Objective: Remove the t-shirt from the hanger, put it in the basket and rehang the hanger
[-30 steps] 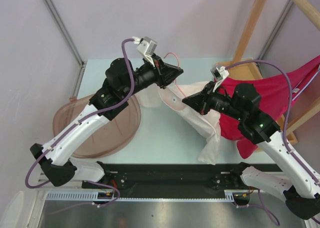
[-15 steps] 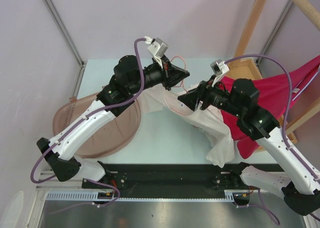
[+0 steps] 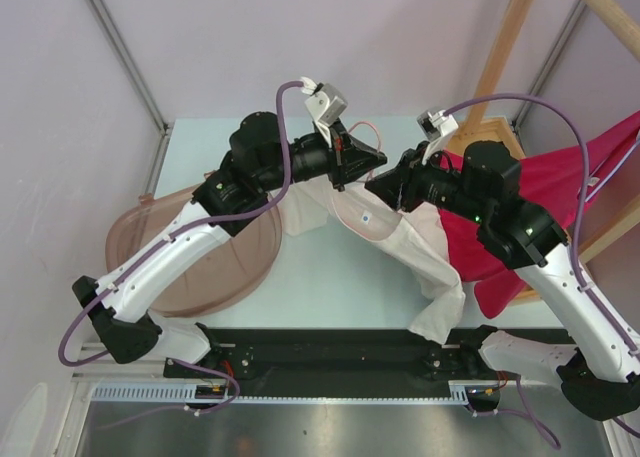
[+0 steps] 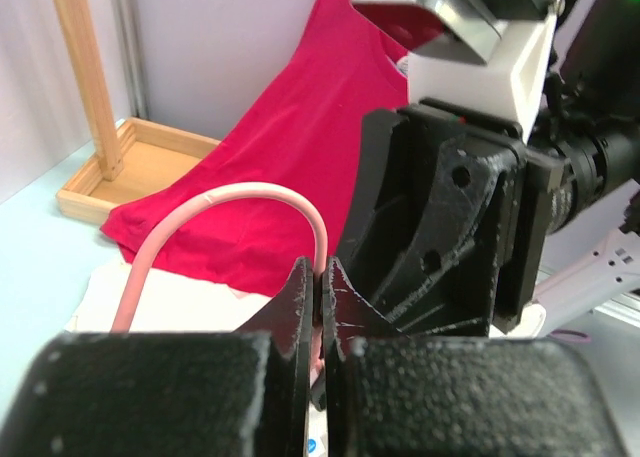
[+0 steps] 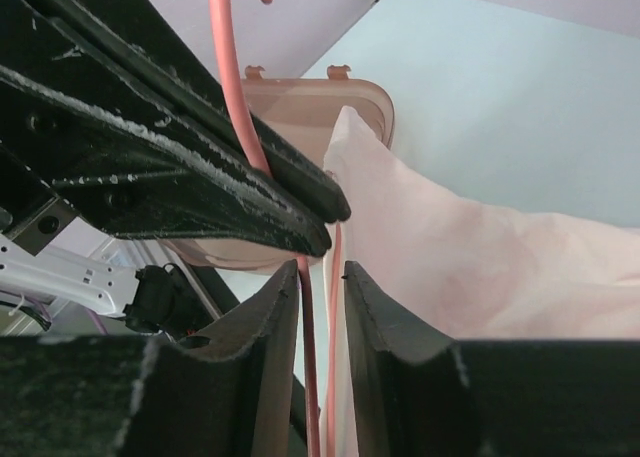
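A pale pink t-shirt hangs on a pink wire hanger held above the table's middle. My left gripper is shut on the hanger's wire just under its hook; its fingertips pinch the wire. My right gripper faces it, almost touching. In the right wrist view its jaws stand narrowly apart, closing beside the t-shirt's edge, with two hanger wires running between them. The shirt's lower end droops to the table's near edge.
A red t-shirt hangs on a wooden rack at the right, with the rack's wooden base under it. A brown translucent bin lies at the left. Purple walls close in the back and the left.
The left gripper has moved a little to the right, carrying the hanger. The shirt's lower end has swung a little right toward the near edge.
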`<move>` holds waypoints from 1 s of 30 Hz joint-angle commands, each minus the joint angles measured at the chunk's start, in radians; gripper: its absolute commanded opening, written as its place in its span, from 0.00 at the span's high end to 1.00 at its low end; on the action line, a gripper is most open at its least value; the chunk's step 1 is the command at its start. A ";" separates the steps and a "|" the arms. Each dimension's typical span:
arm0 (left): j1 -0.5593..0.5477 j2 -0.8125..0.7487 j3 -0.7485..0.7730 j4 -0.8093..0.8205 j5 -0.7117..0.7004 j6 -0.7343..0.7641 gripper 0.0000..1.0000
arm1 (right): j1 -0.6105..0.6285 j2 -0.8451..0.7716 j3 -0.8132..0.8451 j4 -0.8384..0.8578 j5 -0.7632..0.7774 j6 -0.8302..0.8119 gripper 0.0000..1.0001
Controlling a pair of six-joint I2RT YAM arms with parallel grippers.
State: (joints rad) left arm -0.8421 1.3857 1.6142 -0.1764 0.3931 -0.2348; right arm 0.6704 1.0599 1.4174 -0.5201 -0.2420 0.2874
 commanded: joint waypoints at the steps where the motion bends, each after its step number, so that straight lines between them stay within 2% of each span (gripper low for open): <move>1: -0.015 -0.004 0.073 0.038 0.053 0.006 1.00 | 0.004 0.009 0.025 -0.003 -0.031 -0.025 0.70; 6: -0.025 0.035 0.142 -0.008 0.064 0.005 1.00 | 0.008 -0.012 -0.050 0.090 -0.031 0.010 0.70; 8: -0.029 0.039 0.148 -0.011 0.070 0.003 1.00 | 0.005 -0.015 -0.058 0.110 -0.026 0.010 0.73; 11: -0.035 0.035 0.144 -0.012 0.064 -0.009 0.97 | 0.006 -0.024 -0.070 0.127 0.007 0.013 1.00; 13: -0.035 0.016 0.130 -0.034 0.023 -0.023 0.75 | 0.006 -0.044 -0.106 0.152 0.027 0.022 1.00; 14: -0.035 0.004 0.119 -0.040 -0.037 -0.035 0.50 | 0.008 -0.055 -0.121 0.181 0.032 0.027 1.00; 15: -0.035 -0.035 0.077 -0.037 -0.058 -0.038 0.41 | 0.009 -0.076 -0.145 0.193 0.036 0.029 1.00; 16: -0.035 -0.059 0.049 -0.023 -0.081 -0.043 0.26 | 0.009 -0.084 -0.153 0.203 0.044 0.027 1.00; 17: -0.035 -0.091 0.018 -0.017 -0.121 -0.047 0.00 | 0.009 -0.093 -0.161 0.210 0.047 0.024 1.00; 24: -0.031 -0.358 -0.286 -0.026 -0.350 -0.055 0.01 | 0.011 -0.169 -0.213 0.244 0.053 0.007 1.00; 27: -0.028 -0.389 -0.345 -0.066 -0.369 -0.067 0.08 | 0.011 -0.198 -0.235 0.269 0.050 0.007 1.00; 30: -0.026 -0.347 -0.340 -0.116 -0.378 -0.084 0.20 | 0.009 -0.207 -0.242 0.281 0.041 0.012 1.00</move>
State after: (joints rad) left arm -0.8742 0.9787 1.2919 -0.2306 0.0795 -0.2893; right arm 0.6781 0.8829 1.1740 -0.3542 -0.1989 0.2981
